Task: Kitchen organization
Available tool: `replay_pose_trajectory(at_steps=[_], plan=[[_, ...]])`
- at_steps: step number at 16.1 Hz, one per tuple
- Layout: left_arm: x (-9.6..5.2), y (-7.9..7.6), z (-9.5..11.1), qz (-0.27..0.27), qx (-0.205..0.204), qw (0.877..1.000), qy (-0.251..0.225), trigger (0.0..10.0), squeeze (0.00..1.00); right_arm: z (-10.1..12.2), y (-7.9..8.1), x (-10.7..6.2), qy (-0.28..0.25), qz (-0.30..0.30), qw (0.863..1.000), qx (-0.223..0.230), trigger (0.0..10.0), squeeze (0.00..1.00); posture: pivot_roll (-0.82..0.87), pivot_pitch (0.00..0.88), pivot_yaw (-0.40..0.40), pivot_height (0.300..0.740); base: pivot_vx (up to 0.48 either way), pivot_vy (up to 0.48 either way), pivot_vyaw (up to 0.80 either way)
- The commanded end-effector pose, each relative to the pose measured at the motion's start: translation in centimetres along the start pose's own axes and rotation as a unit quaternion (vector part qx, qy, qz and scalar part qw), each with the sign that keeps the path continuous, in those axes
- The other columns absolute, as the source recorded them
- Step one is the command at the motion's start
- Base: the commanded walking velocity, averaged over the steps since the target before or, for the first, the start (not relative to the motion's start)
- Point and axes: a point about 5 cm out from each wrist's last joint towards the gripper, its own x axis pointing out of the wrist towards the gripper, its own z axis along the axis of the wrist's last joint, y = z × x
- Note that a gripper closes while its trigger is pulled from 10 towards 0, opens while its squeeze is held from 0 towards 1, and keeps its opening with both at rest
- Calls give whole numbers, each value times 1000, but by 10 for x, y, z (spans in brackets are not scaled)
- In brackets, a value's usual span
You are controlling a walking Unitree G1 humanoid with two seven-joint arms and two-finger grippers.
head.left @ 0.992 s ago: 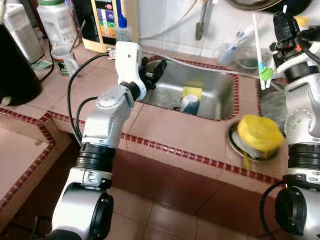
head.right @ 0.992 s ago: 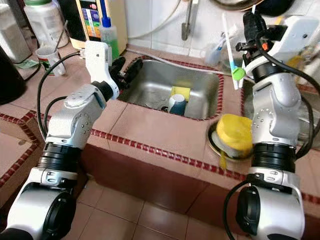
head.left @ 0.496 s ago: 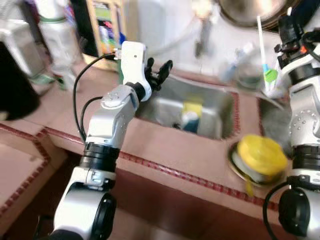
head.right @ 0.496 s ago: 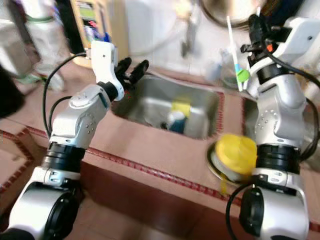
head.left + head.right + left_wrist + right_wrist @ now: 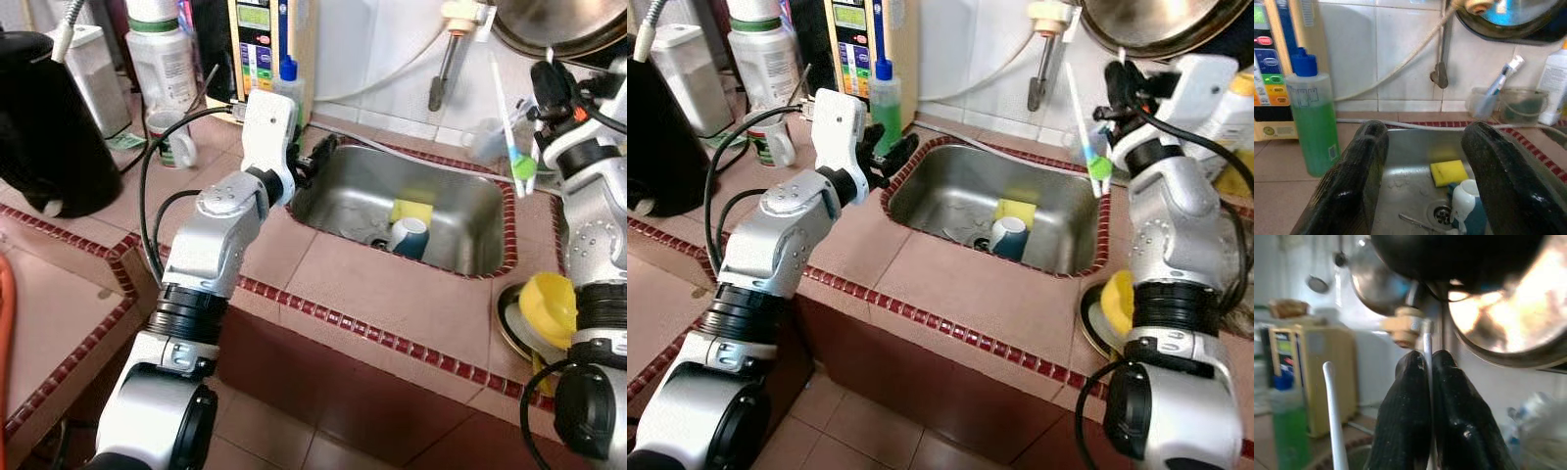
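Observation:
A steel sink holds a blue-and-white mug lying on its side by the drain, with a yellow sponge behind it. My left gripper hovers open at the sink's left rim, with nothing between its fingers. It looks along the basin towards the mug and sponge. My right gripper is raised at the back right, above a clear cup. It is shut on a thin white stick. A second white stick with a green part stands beside it.
A green soap bottle stands on the counter by the sink's back left corner. A black kettle and a white mug are at far left. A yellow lid on a dish lies right of the sink. The faucet and a hanging pan are behind.
The camera has moved, so the whole scene has shifted. The left gripper stays at the sink's left rim. The right gripper still grips the white stick.

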Motion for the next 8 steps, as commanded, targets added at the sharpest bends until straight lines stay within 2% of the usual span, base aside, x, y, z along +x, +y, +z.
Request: replay_pose_trajectory(at_steps=[1, 5, 8], plan=[[-3, -9, 2, -19, 25, 999, 6, 10000, 0, 3, -6, 2, 14, -10, 1000, -12, 10000, 0, -76, 90, 3, 740, 0, 0, 0], [-16, -22, 1, -56, 31, 998, 27, 10000, 0, -7, -12, -1, 44, -9, 999, -14, 10000, 0, -65, 176, 16, 740, 0, 0, 0], [-31, -40, 6, -107, 35, 993, 36, 10000, 0, -16, -17, -1, 67, -19, 997, -18, 10000, 0, -51, 248, 29, 740, 0, 0, 0]])
